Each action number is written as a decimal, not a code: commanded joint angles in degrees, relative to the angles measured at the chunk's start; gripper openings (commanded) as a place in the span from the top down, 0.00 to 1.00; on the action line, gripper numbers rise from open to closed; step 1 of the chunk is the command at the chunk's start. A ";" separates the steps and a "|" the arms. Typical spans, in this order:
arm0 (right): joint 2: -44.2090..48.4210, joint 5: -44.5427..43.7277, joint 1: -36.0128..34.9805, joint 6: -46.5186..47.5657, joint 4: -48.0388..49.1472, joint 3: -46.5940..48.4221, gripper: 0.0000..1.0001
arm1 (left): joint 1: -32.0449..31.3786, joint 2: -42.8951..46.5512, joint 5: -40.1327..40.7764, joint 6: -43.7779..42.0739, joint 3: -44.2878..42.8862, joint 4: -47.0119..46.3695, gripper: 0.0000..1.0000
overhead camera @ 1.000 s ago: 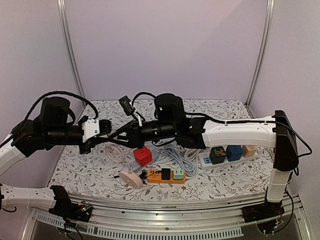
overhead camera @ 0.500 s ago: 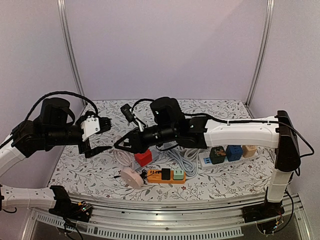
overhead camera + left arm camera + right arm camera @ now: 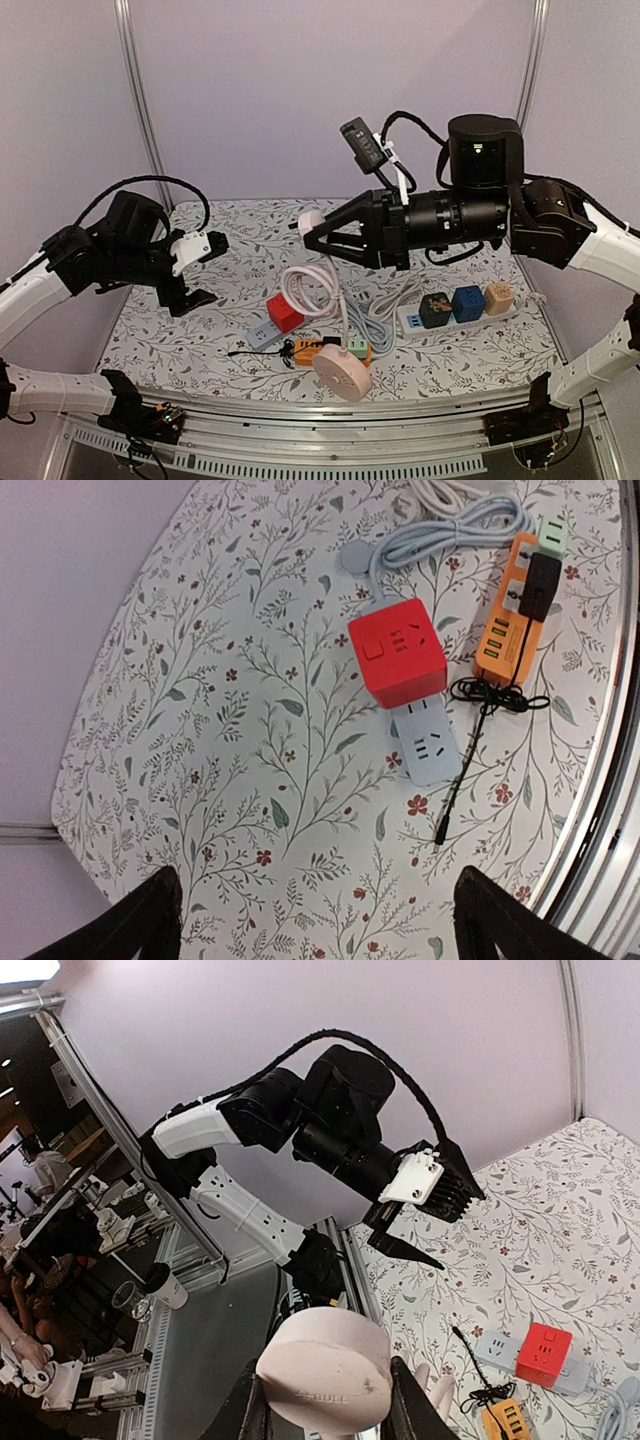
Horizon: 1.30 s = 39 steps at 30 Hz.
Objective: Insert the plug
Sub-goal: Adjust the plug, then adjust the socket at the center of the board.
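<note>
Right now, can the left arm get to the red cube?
Probably yes. The left fingers are open, and the red cube sits on the table ahead of them with nothing between. The right arm is raised, holding the plug, so it is not in the way.

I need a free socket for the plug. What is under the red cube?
The red cube sits on a pale blue-grey power strip, whose bare end shows one free socket. The stretch beneath the cube is covered.
</note>
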<state>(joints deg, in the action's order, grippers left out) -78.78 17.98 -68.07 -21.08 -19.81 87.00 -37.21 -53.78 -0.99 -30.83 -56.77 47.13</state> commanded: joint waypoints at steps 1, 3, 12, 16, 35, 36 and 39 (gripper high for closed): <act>4.73 -9.82 2.61 1.52 -11.40 1.80 1.00 | 0.69 -8.79 -1.34 4.95 -1.52 12.61 0.07; 6.18 -15.39 4.19 1.19 -15.76 1.77 1.00 | 0.25 -15.15 -5.08 6.93 -3.23 17.41 0.08; 12.43 -27.56 8.13 0.88 -23.47 -1.51 1.00 | -7.01 -30.65 -6.72 15.69 -4.88 5.72 0.01; 14.07 -29.96 8.64 1.19 -24.25 -3.41 1.00 | -7.17 -39.06 -6.05 22.88 -7.48 2.52 0.11; 12.12 -29.07 9.97 4.37 -23.79 -4.44 1.00 | -6.84 -50.64 5.57 29.29 -2.65 -11.76 0.56; 12.20 -29.05 9.97 4.38 -23.56 -4.67 1.00 | -6.36 -51.10 5.93 29.58 -3.03 -11.48 0.62; 12.34 -28.84 10.05 4.50 -23.33 -5.07 1.00 | -4.20 -51.79 7.78 29.99 -4.23 -10.80 0.77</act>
<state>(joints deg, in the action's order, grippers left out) -67.24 -11.07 -58.41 -17.54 -46.04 82.13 -44.69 -101.54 -1.21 -2.31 -60.82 37.17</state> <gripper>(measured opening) 0.294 0.360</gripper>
